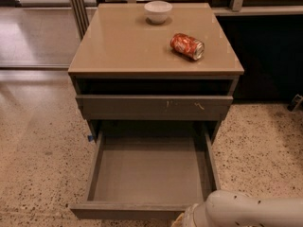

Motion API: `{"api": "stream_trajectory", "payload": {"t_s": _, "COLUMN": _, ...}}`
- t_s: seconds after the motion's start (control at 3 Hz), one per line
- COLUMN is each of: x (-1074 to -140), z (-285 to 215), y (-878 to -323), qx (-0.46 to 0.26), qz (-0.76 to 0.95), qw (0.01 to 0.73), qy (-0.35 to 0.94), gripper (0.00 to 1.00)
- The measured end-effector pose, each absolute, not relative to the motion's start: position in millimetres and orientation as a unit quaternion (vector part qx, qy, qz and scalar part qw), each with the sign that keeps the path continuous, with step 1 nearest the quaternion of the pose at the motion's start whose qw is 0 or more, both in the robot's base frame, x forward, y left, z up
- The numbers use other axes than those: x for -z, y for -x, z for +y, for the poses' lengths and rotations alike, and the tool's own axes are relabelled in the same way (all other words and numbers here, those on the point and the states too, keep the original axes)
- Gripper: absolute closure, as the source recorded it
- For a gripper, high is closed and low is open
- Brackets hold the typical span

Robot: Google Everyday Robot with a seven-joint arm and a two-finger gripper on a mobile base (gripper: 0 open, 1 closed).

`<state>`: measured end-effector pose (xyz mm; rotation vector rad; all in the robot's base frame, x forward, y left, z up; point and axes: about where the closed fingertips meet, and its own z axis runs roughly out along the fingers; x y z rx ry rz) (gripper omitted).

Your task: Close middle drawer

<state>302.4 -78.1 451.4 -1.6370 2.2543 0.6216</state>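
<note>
Middle drawer (151,174) stands pulled far out of the cabinet, filling the lower centre of the frame, with its grey tray open to view and its plain front edge nearest to me. At the bottom right the robot's white arm (251,211) reaches in. The gripper (182,220) at its tip sits right at that front edge, against the bottom border of the frame. It is closed, but I cannot tell whether it holds anything. I judge it is placed there to press against the front and push the drawer home.

Above, the scratched drawer front (154,107) sits much farther back, out of the way. Beyond it, on the cabinet top (123,46), a red can (187,46) lies on its side at upper right. A white bowl (158,11) stands near the back edge. A hard shove might set the can rolling.
</note>
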Motion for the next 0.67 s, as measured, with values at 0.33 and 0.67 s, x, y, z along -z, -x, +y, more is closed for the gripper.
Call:
{"api": "stream_trajectory", "payload": {"t_s": 0.33, "x": -436.6, "z": -53.9, "y": -294.6, "qx": -0.23, "qz": 0.762, "qw": 0.143, "qy": 0.589, "gripper": 1.0}}
{"api": "stream_trajectory", "payload": {"t_s": 0.67, "x": -430.5, "z": -40.7, "y": -313.6, "qx": -0.221, "qz": 0.753, "qw": 0.158, "qy": 0.6, "gripper": 1.0}}
